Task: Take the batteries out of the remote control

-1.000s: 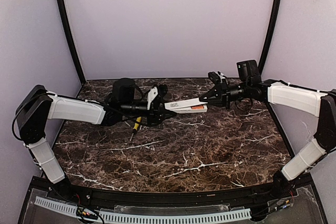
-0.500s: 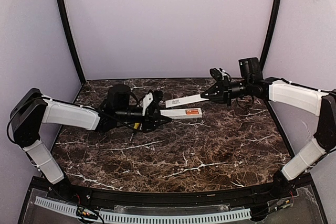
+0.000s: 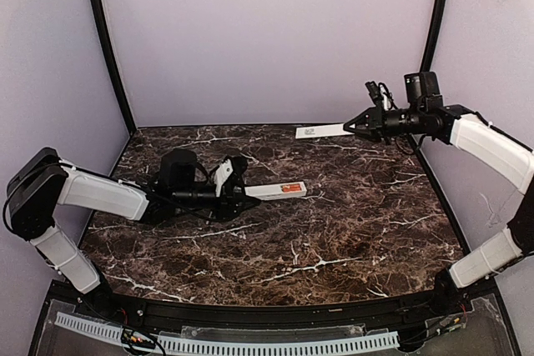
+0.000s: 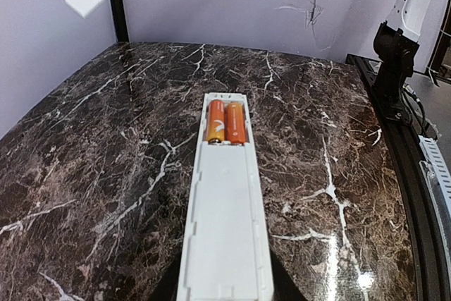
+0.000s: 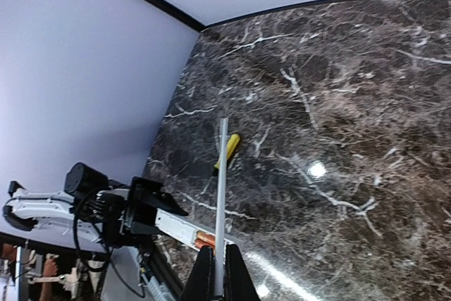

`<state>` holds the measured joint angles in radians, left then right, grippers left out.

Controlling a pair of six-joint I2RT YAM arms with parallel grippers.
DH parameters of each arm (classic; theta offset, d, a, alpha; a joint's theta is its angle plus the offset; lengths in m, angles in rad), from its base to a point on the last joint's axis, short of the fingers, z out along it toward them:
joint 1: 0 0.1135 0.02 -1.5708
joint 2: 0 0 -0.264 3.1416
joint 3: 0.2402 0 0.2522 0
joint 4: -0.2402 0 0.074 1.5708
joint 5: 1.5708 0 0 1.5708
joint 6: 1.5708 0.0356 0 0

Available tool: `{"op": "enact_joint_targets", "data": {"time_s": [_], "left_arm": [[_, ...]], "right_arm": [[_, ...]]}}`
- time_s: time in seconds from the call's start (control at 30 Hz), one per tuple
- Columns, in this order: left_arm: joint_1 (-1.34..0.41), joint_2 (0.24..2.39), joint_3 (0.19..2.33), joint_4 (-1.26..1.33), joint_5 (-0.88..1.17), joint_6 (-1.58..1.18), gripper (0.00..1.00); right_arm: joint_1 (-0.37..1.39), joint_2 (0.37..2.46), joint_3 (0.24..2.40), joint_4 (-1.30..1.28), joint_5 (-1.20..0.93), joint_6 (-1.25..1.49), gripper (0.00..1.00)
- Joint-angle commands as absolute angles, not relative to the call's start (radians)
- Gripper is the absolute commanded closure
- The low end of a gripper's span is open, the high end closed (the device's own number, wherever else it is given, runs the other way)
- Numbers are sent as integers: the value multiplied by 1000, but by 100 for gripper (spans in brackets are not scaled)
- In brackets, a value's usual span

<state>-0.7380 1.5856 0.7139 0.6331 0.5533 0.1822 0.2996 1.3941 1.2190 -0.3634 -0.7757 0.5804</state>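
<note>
1. Here, on the left, the left gripper (image 3: 244, 193) is closed narrowly on the left end of the remote control (image 3: 279, 190). It holds the remote low over the table (image 3: 334, 239), bay upward, likely so nothing spills.
2. The 2 batteries (image 4: 225, 123) sit side by side in the open bay at the remote's right end, exposed for picking.
3. A yellow-handled screwdriver (image 5: 229, 149) lies on the table by the left arm.
4. At the far right, the right gripper (image 3: 355, 125) is pinched tight on the cover strip (image 3: 324, 131), raised well apart from the remote, probably to clear access.
</note>
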Motion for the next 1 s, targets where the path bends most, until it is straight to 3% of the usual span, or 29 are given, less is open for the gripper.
{"op": "enact_joint_targets", "data": {"time_s": [0.0, 0.47, 0.97], "left_arm": [[-741, 1554, 667, 712, 522, 128, 100], [-742, 1672, 670, 760, 532, 98, 100], [-749, 1769, 701, 727, 540, 136, 100]], "right_arm": [[297, 1328, 1199, -433, -402, 421, 100], [468, 1403, 1122, -393, 247, 161, 100], [653, 1668, 1199, -472, 543, -54, 100]]}}
